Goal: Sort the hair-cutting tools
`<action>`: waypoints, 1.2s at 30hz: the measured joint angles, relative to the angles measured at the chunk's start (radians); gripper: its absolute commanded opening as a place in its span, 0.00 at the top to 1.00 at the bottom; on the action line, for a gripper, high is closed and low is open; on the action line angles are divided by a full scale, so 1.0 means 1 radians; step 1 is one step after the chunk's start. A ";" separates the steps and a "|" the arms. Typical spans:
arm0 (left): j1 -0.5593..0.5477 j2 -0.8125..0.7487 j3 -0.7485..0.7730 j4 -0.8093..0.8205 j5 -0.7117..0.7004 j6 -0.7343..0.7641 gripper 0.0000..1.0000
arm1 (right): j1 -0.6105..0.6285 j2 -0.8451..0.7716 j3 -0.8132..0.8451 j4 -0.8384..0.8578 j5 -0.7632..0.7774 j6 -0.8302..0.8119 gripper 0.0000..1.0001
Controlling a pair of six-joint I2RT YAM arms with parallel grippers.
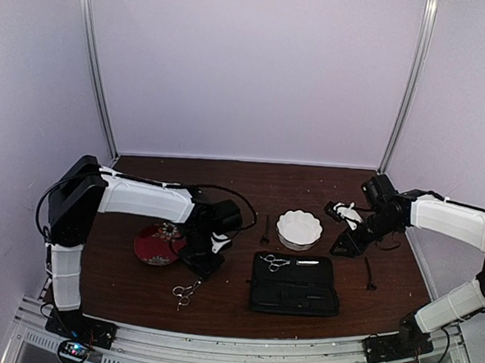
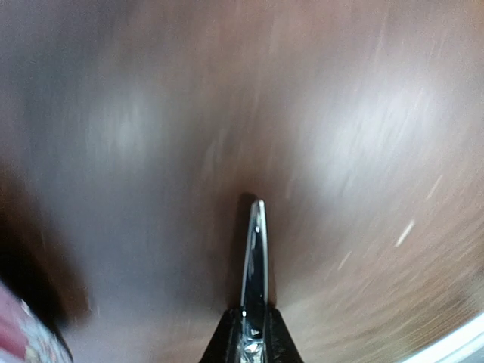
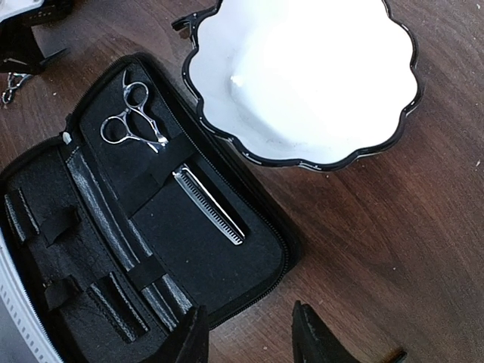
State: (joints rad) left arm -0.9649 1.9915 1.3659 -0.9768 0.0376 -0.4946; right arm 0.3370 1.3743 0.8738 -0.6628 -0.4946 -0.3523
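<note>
1. While low near tabletop (image 1: pixel 218 316) front, beside red plate (image 1: pixel 148 250): loose scissors (image 1: pixel 186 294), blade (image 2: pixel 258 249) clenched in left claw (image 2: pixel 253 336), presumably for carrying to case (image 1: pixel 293 304).
2. Strapped inside case for storage: second scissors (image 3: pixel 133 121).
3. Hanging released beside case: right claw (image 3: pixel 253 344), grasping nothing.

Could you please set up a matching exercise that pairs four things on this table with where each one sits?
Things:
1. white scalloped bowl
2. red flowered plate
3. cased scissors
4. uncased scissors

Places:
A. strapped inside the open black case
B. on bare wood, front-left of the case
C. just behind the case
D. farthest left of all

Pairs: 1-C, 2-D, 3-A, 4-B
</note>
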 measured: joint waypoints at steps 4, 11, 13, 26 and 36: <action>0.058 0.070 0.105 0.040 0.052 -0.018 0.94 | 0.000 -0.019 0.000 0.000 0.000 0.000 0.62; 0.241 0.096 0.157 0.182 0.126 -0.088 0.63 | 0.000 -0.030 0.000 0.000 0.000 0.000 0.62; 0.275 0.096 0.167 0.196 0.131 -0.095 0.61 | 0.000 -0.030 0.000 -0.001 0.000 0.000 0.62; 0.247 -0.112 -0.013 0.198 0.145 0.048 0.53 | 0.067 -0.062 0.008 0.011 0.002 -0.011 0.64; 0.239 -0.022 -0.020 0.225 0.159 0.077 0.51 | 0.202 -0.046 0.148 0.023 0.029 -0.003 0.64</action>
State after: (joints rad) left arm -0.7258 1.9697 1.3460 -0.7521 0.1963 -0.4179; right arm 0.5388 1.3285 1.0222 -0.6395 -0.4656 -0.3553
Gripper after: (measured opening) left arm 0.485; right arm 0.363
